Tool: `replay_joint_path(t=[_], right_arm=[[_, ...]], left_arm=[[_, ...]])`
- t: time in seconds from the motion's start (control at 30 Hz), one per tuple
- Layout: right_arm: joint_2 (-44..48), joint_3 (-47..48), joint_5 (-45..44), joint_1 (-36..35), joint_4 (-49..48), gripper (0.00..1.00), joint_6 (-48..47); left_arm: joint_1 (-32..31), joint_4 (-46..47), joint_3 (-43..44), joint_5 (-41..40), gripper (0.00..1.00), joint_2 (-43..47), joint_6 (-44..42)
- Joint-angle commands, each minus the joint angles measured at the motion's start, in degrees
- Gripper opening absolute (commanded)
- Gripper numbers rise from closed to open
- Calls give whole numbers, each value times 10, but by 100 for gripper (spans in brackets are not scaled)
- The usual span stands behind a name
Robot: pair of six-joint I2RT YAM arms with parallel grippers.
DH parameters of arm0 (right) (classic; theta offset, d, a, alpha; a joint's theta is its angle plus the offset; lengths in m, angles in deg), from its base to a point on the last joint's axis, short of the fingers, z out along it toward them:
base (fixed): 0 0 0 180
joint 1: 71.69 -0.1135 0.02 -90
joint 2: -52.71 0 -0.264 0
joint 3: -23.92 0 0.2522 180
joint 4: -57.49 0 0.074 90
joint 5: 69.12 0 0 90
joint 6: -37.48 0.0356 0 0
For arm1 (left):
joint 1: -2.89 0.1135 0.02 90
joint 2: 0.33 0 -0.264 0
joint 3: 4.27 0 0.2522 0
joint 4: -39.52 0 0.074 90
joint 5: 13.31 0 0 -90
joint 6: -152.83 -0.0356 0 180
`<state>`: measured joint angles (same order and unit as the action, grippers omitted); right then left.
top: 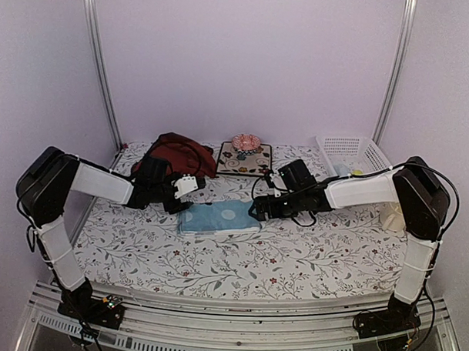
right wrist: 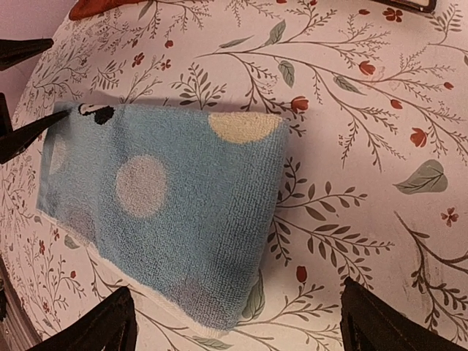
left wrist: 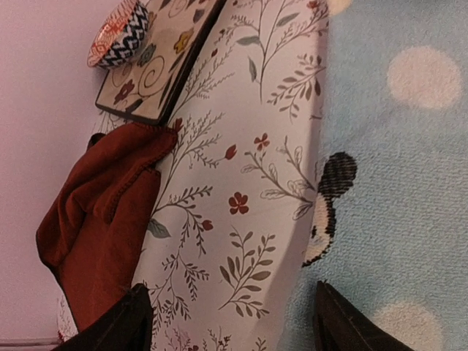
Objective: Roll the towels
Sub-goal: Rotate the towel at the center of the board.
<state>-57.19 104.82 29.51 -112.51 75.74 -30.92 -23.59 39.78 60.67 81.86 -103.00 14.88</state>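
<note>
A light blue towel (top: 217,219) with white dots lies folded flat on the floral table covering, between the two grippers. In the right wrist view this blue towel (right wrist: 168,212) fills the left half, a mouse print at its far corner. My left gripper (top: 189,188) hovers open at the towel's left end; its fingers (left wrist: 124,322) straddle bare covering and the towel's edge (left wrist: 395,183). My right gripper (right wrist: 238,329) stands open over the towel's near right corner, holding nothing. A dark red towel (top: 177,153) lies crumpled at the back left, and its edge (left wrist: 102,219) shows in the left wrist view.
A square beige floral mat (top: 245,159) with a small patterned bowl (top: 246,143) on it sits at the back centre. A white plastic basket (top: 355,154) stands at the back right. Walls close off the back and both sides.
</note>
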Motion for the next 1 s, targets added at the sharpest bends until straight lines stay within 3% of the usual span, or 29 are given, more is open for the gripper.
replay_joint_path(t=[0.0, 0.43, 0.47, 0.5, 0.7, 0.83, 0.97], right_arm=[[16, -9, 8, 0, -17, 97, -7], [26, -2, -19, 0, -7, 97, -25], [27, -2, -20, 0, -7, 97, -27], [27, -1, -20, 0, -8, 97, -29], [24, 16, 3, -1, -4, 97, -48], [4, 78, 37, -3, 14, 97, -54], [-40, 159, 73, -4, 30, 99, -67]], left_arm=[[-4, 68, -10, -103, 76, -31, -23], [-5, 84, -23, -134, 77, -24, -39], [-5, 85, -23, -134, 82, -16, -37], [-5, 85, -22, -134, 95, -6, -35], [-5, 30, -11, -98, 97, 78, 3], [-10, -36, -20, -48, 97, 122, 33], [-33, -16, -67, -62, 97, 127, 29]])
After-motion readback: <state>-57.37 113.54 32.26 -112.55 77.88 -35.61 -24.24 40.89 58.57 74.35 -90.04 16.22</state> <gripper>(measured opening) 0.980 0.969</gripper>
